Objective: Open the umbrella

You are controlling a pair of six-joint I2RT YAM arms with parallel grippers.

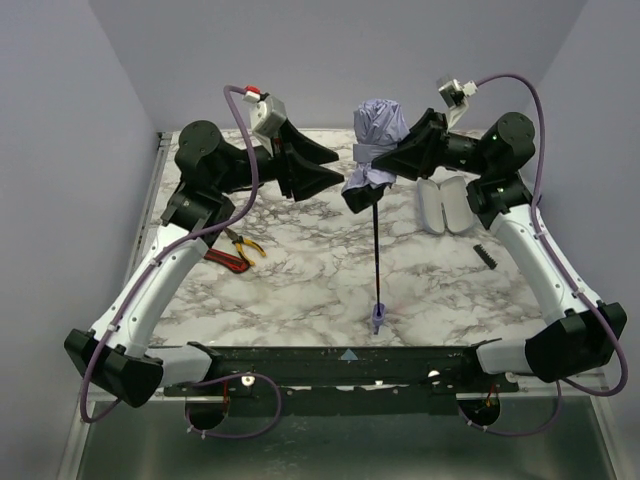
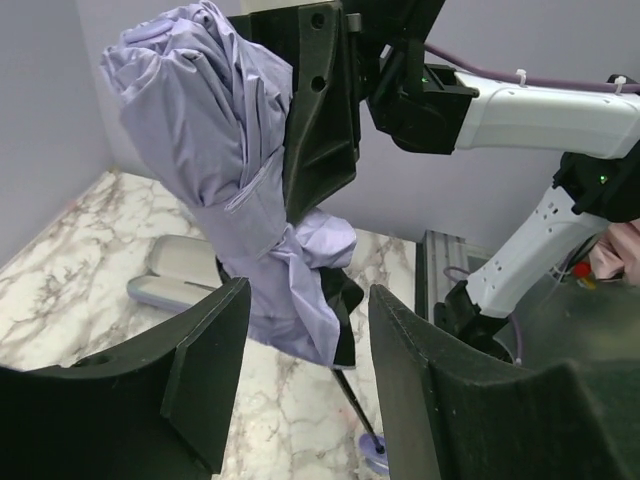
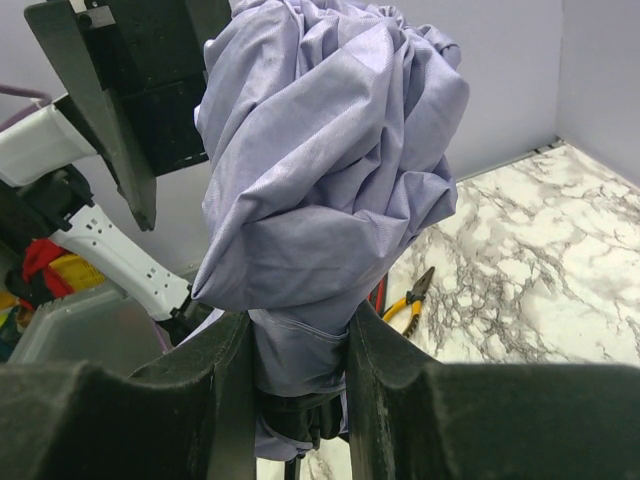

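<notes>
The umbrella stands upright above the far middle of the marble table, its pale lavender canopy bunched and folded. Its thin black shaft runs down to the small lavender handle, which rests on the table. My right gripper is shut on the lower canopy, and fabric fills the jaws in the right wrist view. My left gripper is open just left of the canopy and apart from it. In the left wrist view the gripper frames the umbrella and the handle.
Yellow-handled pliers and a red-handled tool lie on the left of the table. An open white case lies at the right, with a small black object near it. Walls enclose the table on three sides.
</notes>
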